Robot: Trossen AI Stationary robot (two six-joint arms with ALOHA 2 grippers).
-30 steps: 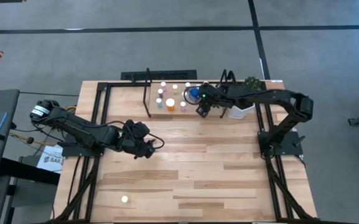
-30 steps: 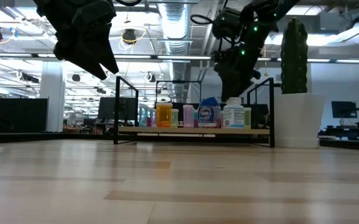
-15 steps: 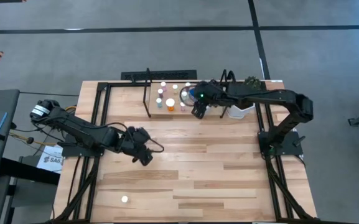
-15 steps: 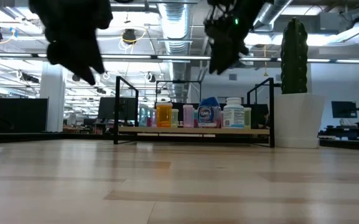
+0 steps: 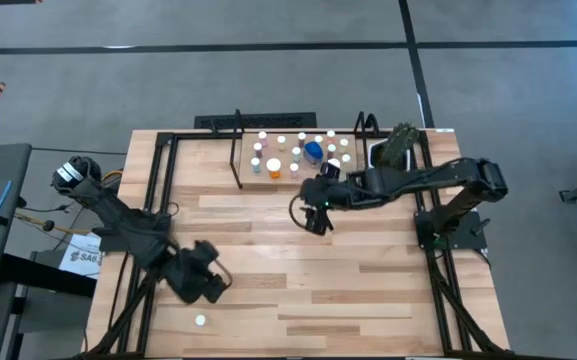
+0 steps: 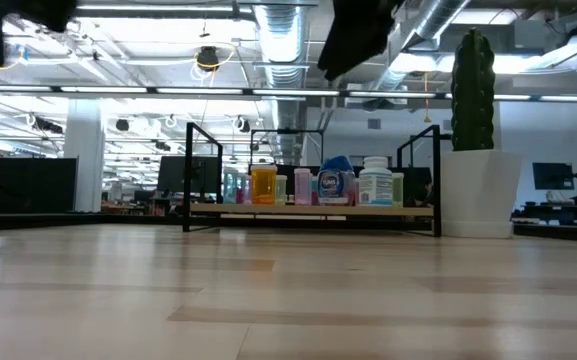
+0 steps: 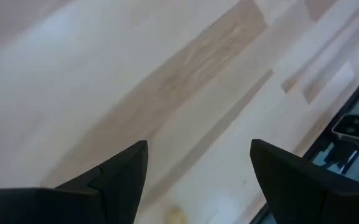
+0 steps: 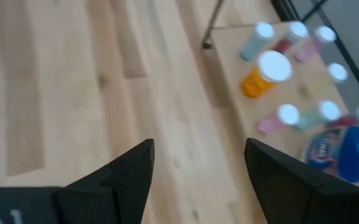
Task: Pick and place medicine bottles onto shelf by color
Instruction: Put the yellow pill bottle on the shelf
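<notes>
The shelf [image 5: 286,181] stands at the table's far middle and carries several medicine bottles, among them an orange one [image 5: 274,168] and a wide blue one [image 5: 314,151]. The low view shows them standing upright in a row on the board [image 6: 268,209]. One small white-capped bottle [image 5: 200,321] stands alone near the table's near left. My left gripper [image 5: 211,290] hovers open just beyond that bottle. My right gripper [image 5: 320,218] hangs open above bare table, on the near side of the shelf. In the right wrist view the shelf [image 8: 229,59] and its orange bottle [image 8: 260,78] lie ahead of the fingers.
A white pot with a green plant [image 5: 396,146] stands at the shelf's right end and rises tall in the low view [image 6: 473,90]. Black frame rods run along the table's left [image 5: 153,200] and right sides. Bare planks fill the middle.
My left gripper has swung from the table's left middle toward the near edge, rolling as it went, and now hangs close to the lone bottle. My right gripper has risen from over the shelf and pulled back toward the near side. No bottle has moved.
</notes>
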